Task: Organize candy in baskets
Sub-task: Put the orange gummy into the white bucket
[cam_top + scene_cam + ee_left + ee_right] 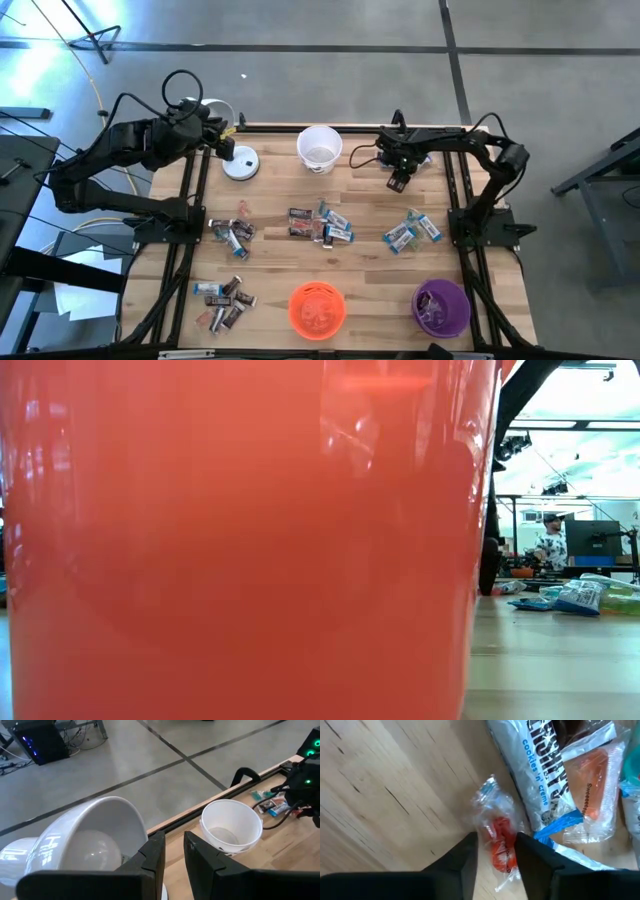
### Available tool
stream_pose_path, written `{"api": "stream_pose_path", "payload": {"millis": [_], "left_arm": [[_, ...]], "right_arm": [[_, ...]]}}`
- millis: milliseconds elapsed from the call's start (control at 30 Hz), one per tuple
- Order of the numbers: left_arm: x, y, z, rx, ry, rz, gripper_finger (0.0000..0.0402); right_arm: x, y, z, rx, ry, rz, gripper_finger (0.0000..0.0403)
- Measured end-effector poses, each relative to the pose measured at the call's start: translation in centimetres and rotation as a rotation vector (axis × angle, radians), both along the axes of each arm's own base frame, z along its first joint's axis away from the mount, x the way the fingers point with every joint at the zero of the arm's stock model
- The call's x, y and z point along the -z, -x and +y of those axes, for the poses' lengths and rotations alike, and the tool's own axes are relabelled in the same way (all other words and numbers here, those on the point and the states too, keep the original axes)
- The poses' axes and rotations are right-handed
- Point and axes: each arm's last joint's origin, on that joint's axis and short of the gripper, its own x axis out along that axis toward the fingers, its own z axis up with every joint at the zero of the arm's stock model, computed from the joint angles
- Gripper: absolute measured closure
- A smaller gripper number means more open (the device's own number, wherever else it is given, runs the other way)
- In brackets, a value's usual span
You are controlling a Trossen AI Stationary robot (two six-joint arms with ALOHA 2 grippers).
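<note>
- right gripper (495, 852): fingers apart, straddling a clear-wrapped red candy (499, 837) on the table (380, 790), grip seemingly not closed.
- left gripper (172, 851): by the white desk lamp (85, 845), fingers narrowly apart, empty.

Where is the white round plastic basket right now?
From above, the white round plastic basket sits at the table's far edge, mid-width, between the white desk lamp and the right gripper.

orange basket (240, 540): fills most of the table-level view, rim and base cut off, hiding the table behind it
lamp (75, 852): shade cut off at the edge, partly behind the left gripper's fingers (152, 857)
red candy (501, 840): lower end hidden between dark fingers
candy piles (320, 225): wrappers too small to read from overhead
</note>
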Motion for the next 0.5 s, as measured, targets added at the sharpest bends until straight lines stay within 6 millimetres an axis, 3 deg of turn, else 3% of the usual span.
{"api": "stream_pose_path", "payload": {"millis": [167,500], "left_arm": [[0.0,0.0,0.0,0.0,0.0,0.0,0.0346],[0.0,0.0,0.0,0.01,0.006,0.001,0.0346]], "right_arm": [[0.0,0.0,0.0,0.054,0.006,-0.005,0.0386],[-1.1,0.7,0.6,0.208,-0.061,0.076,0.0396]]}}
